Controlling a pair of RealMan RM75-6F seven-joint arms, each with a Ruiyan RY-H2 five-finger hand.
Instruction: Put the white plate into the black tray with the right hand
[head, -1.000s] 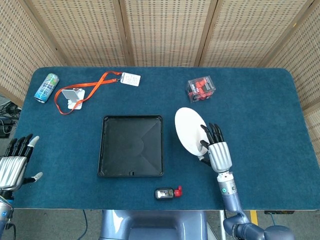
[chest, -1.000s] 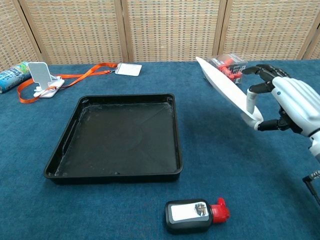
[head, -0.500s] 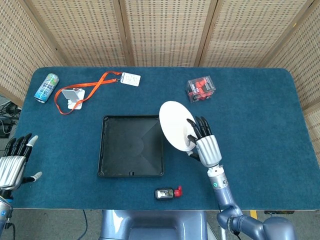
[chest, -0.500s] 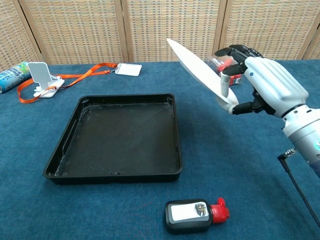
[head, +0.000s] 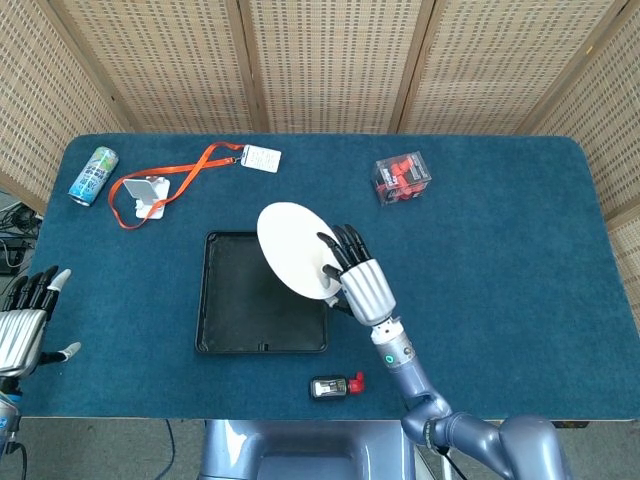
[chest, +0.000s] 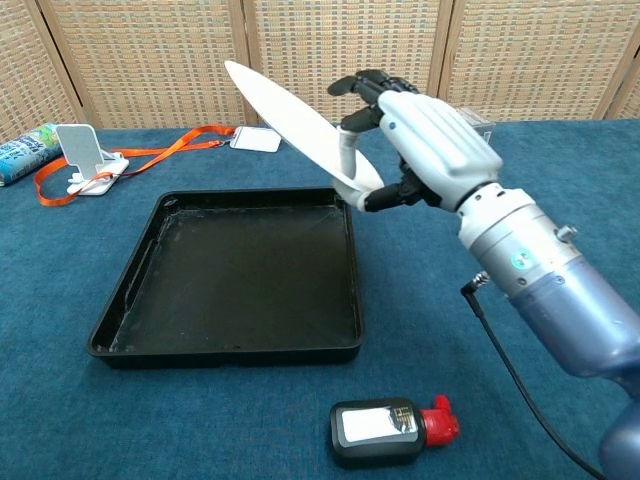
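Observation:
My right hand (head: 358, 280) (chest: 425, 140) grips the white plate (head: 293, 249) (chest: 290, 120) by its near edge and holds it tilted in the air. The plate hangs over the right part of the black tray (head: 222, 300) (chest: 240, 275), which lies on the blue table with nothing in it. My left hand (head: 22, 325) stays at the table's left front edge, fingers spread and holding nothing; the chest view does not show it.
A small black bottle with a red cap (head: 336, 385) (chest: 392, 430) lies in front of the tray. Behind the tray are an orange lanyard with a badge (head: 205, 160) (chest: 180, 145), a white phone stand (head: 150, 195), a can (head: 93, 175) and a clear box with red contents (head: 403, 177).
My right hand has carried the tilted plate leftward from right of the tray to above the tray's right side. The left hand has hardly moved.

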